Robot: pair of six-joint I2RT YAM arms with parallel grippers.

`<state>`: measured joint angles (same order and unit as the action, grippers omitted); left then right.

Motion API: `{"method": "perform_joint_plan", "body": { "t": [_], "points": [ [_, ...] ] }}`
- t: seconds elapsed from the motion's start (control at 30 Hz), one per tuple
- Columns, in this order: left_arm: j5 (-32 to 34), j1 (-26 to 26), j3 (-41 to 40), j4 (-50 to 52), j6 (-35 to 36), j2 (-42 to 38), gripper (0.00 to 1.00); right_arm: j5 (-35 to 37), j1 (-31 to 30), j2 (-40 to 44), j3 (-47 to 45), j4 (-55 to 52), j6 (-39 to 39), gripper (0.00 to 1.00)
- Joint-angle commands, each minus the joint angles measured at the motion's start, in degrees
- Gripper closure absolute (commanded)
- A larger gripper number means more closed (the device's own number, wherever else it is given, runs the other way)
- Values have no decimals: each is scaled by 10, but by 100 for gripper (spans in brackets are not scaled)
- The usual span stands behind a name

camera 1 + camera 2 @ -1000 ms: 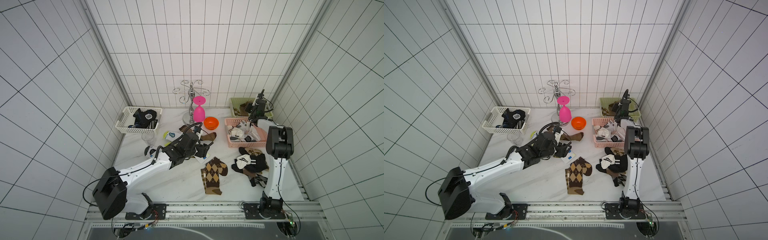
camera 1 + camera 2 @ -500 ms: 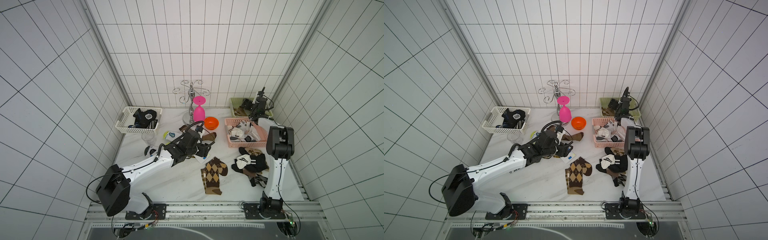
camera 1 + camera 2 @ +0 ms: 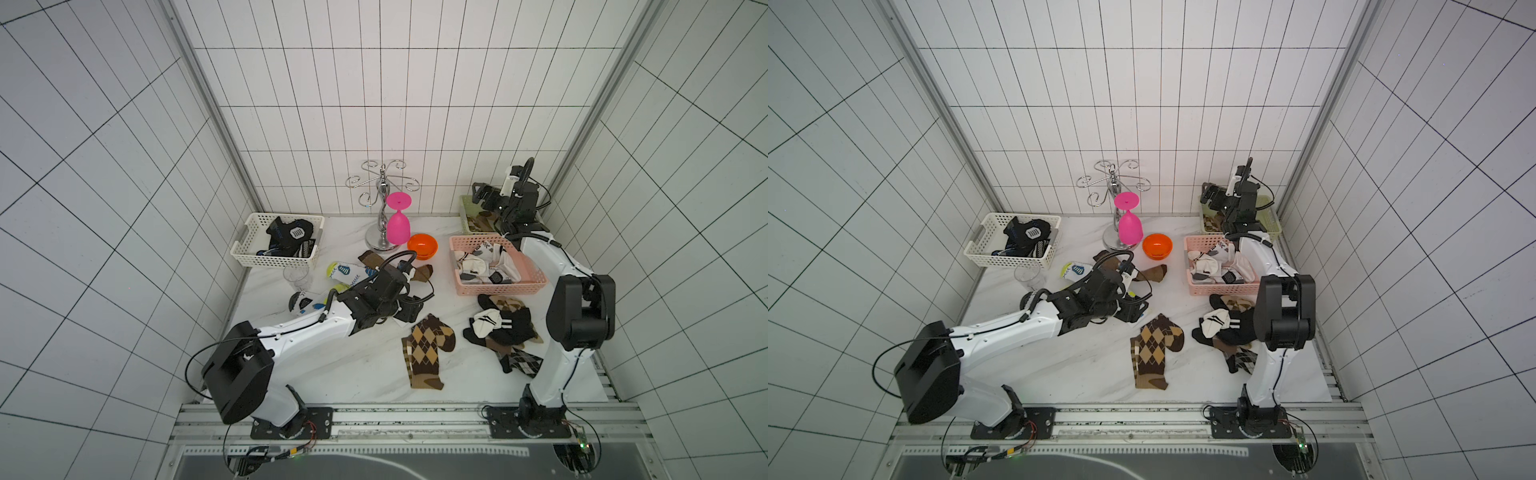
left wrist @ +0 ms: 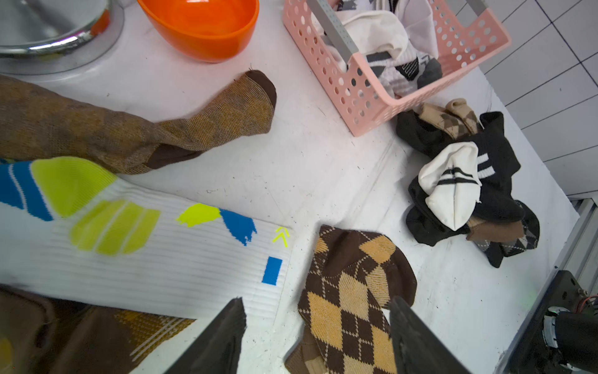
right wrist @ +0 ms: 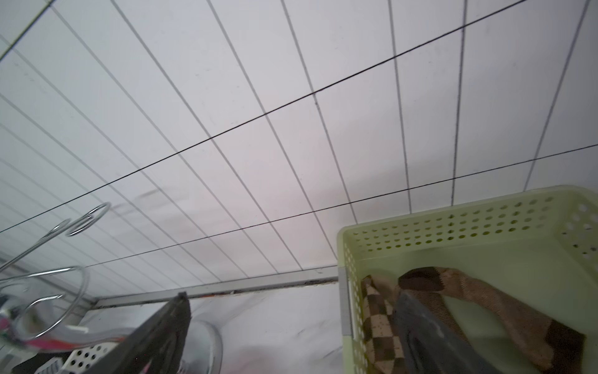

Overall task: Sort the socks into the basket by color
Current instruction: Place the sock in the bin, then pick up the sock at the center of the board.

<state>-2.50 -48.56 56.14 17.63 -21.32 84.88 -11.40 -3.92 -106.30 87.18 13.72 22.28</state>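
White marbled worktop (image 3: 365, 374) carries three baskets along its far side, as you can see in both top views: a white basket (image 3: 249, 259) at the left holding black socks (image 3: 291, 232) with blue marks, a pink basket (image 3: 503, 289) at the right holding white socks (image 3: 478, 266), and behind that a pale green basket (image 5: 453, 226) in the far right corner with brown socks (image 5: 479, 294) inside. Your left jaws stand apart with nothing between them, low over the middle of the worktop. In the left wrist view one finger (image 4: 220, 340) is over the cuff end of a white sock with yellow and blue prints (image 4: 161, 255), and the other finger (image 4: 417, 343) is over a brown argyle sock (image 4: 349, 291) lying flat just beside it. A tan sock (image 4: 145, 129) lies past the white one, towards the orange bowl (image 4: 200, 29). Your right jaws are wide apart and empty, raised over a corner of the green basket, one finger (image 5: 427, 336) above the brown socks and the other finger (image 5: 161, 333) outside the basket wall. Just in front of the pink basket lies a loose pile of socks (image 3: 505, 332), black and brown, with a white black-striped sock (image 3: 488, 322) on top. A pink goblet (image 3: 398, 226) hangs upside down from a chrome stand (image 3: 376, 243), and a clear glass (image 3: 297, 276) stands near the white basket.
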Motion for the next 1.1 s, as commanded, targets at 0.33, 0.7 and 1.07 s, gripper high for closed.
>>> {"method": "perform_joint_plan", "body": {
  "t": [0.33, 0.7, 1.07],
  "points": [
    [21, -70, 13, -37, 29, 111, 29, -58, -67, 190, -137, -151, 31, 1],
    [84, -96, 85, -61, 55, 217, 27, -115, -74, 315, -192, -211, 21, 1],
    [91, -102, 104, -55, 55, 278, 45, -123, -74, 337, -196, -223, 13, 1]
  ]
}}
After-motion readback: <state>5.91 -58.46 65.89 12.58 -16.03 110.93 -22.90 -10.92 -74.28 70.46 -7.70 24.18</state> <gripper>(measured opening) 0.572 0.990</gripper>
